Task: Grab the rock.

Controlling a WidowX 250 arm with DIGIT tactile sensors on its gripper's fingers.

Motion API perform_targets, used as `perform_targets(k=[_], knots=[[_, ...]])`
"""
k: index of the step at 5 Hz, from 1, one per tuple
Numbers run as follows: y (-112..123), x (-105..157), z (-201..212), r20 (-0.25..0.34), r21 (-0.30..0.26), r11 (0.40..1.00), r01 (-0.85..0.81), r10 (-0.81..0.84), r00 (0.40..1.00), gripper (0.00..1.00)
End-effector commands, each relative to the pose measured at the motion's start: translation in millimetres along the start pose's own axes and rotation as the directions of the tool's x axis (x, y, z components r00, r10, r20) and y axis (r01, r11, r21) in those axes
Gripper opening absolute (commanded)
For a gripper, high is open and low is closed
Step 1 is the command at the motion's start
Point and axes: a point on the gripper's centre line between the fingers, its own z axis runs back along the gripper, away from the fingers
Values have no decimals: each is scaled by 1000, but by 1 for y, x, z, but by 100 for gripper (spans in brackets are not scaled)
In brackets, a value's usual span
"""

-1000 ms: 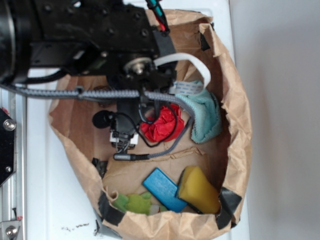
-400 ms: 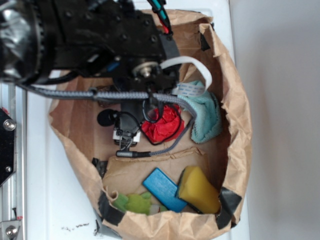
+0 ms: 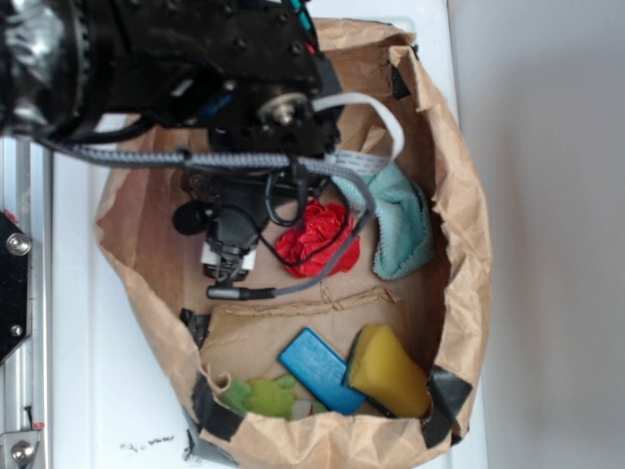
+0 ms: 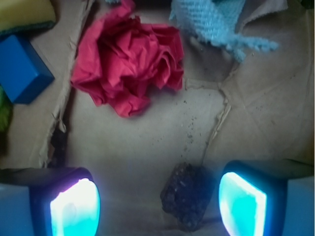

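The rock (image 4: 188,196) is a small, dark, rough, speckled chunk lying on the brown paper floor of the bag. In the wrist view it sits between my two glowing fingers, much closer to the right finger (image 4: 242,204) than to the left finger (image 4: 75,209). My gripper (image 4: 157,204) is open and touches nothing; a gap shows on each side of the rock. In the exterior view the black arm (image 3: 195,68) reaches over the bag and covers the fingertips and part of the rock.
A red crumpled paper ball (image 4: 130,61) (image 3: 314,237) lies just ahead of the fingers. A light blue cloth (image 3: 400,230), a blue block (image 3: 320,369), a yellow sponge (image 3: 388,369) and a green item (image 3: 262,396) share the bag. Raised paper walls (image 3: 469,244) ring everything.
The arm has shifted left and slightly up in the exterior view, uncovering more of the red paper ball. The bag's contents have not moved.
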Motion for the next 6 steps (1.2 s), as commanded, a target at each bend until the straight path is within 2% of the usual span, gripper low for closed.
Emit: perform_targets(k=[1,4,5,6], knots=[[12,-7,18,52,81,997,-5,1,999,100],[12,-7,18,52,81,997,-5,1,999,100],[30,1,-4,39,76,997,-14,11,999,100],[37,-2,-5,58,58,998,-15,11,998,100]])
